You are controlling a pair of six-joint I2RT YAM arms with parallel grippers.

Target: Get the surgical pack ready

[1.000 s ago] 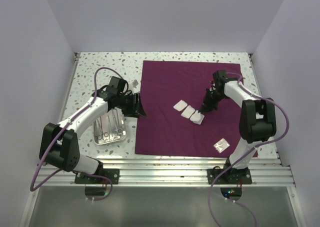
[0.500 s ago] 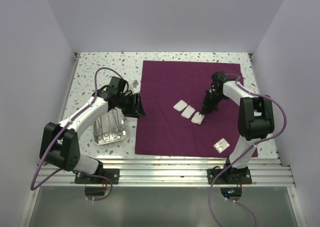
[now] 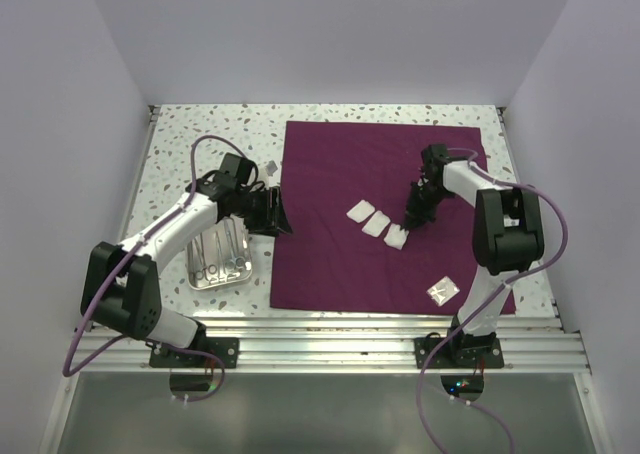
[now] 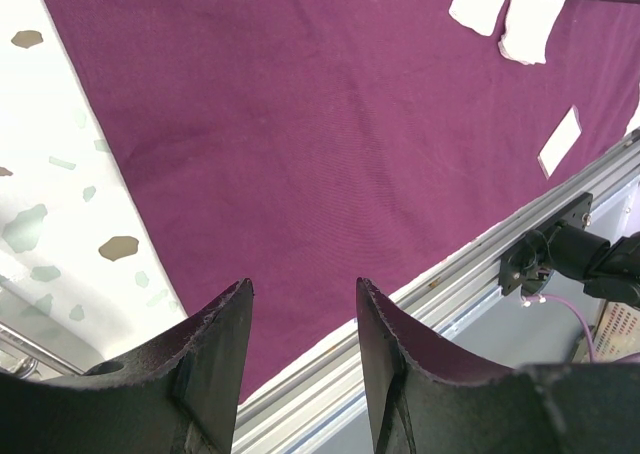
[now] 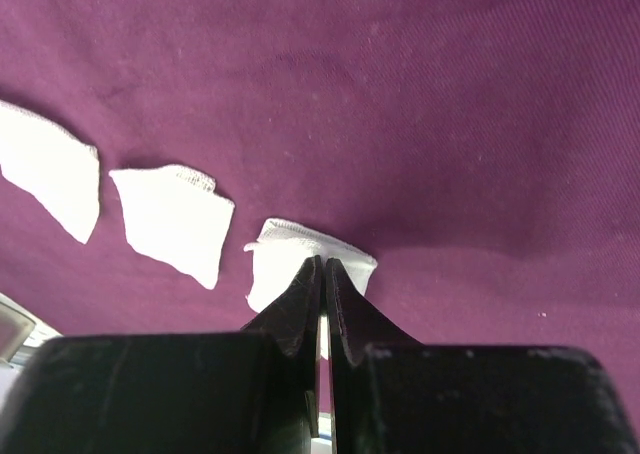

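Right pincer [image 5: 322,264] clenched the rightmost gauze square [image 5: 280,247], probably aligning the row; left pincer [image 4: 302,294] hung released over the cloth [image 4: 300,124]

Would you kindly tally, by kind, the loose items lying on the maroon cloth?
White gauze squares: 3 (one pinched by the right gripper)
Small flat packet: 1
Total on the maroon cloth: 4
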